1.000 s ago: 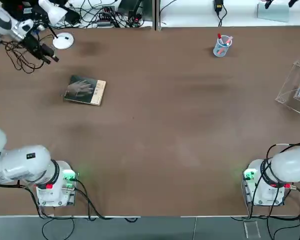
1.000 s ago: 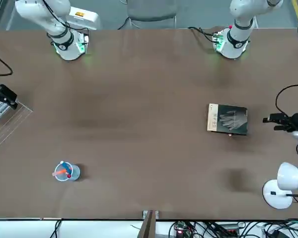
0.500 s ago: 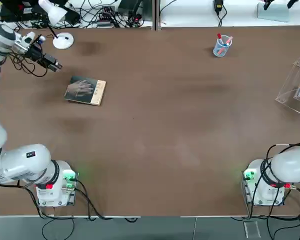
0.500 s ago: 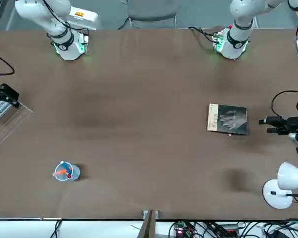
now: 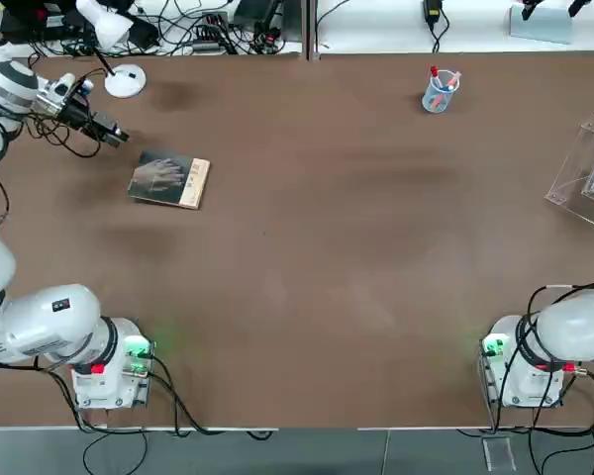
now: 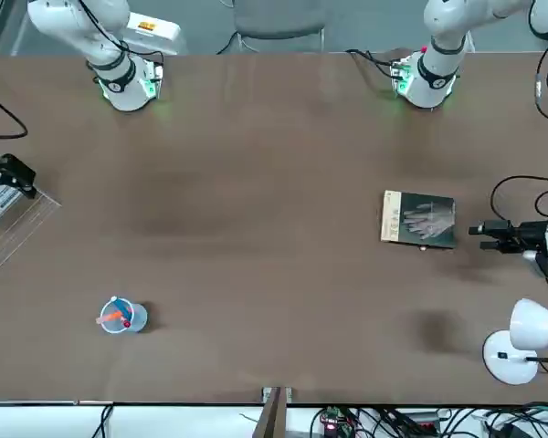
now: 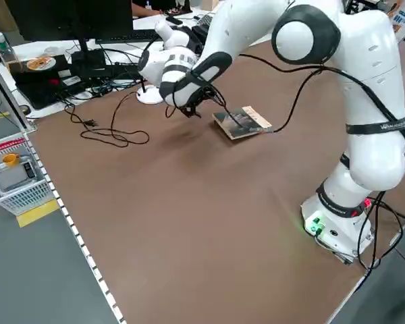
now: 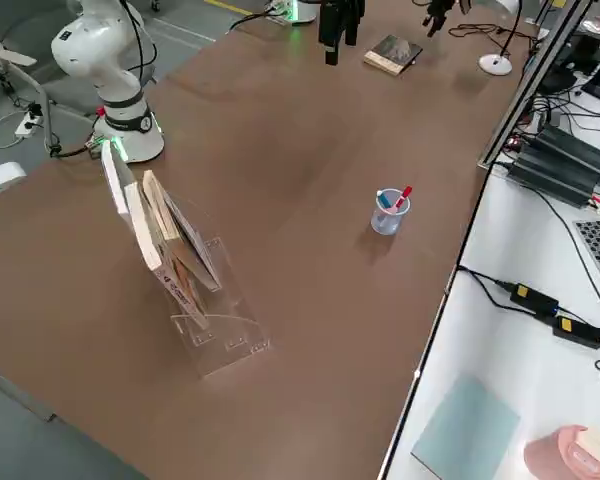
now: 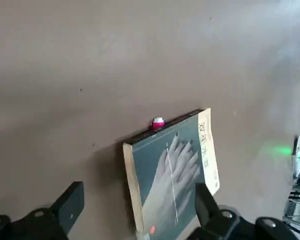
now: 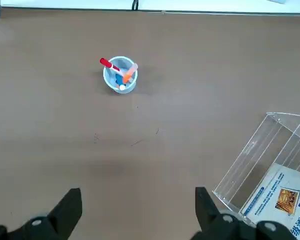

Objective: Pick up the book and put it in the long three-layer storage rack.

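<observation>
Book (image 5: 168,179): thin, flat rectangle lying face up on the table, dark grey-green cover with a pale hand image and a tan strip along one short edge; all four edges free, with a small red-and-white bit touching one edge in the left wrist view.
Table (image 5: 317,247): broad matte brown top, bare across its whole middle.
Left gripper (image 5: 109,132): black fingers held apart, nothing between them, low over the table just beside the book's far left corner, not touching it.
Storage rack (image 8: 185,290): clear acrylic with slanted dividers, at the table's right edge, well apart from the book; thin printed booklets (image 8: 155,245) lean in its slots.
Pen cup (image 5: 440,92): small clear round cup with red and orange pens, near the far edge.
Desk lamp (image 5: 117,59): white, round flat base, at the far left corner near the left gripper.
Right gripper (image 10: 135,212): jaws apart, empty, over the table's right side near the rack.
</observation>
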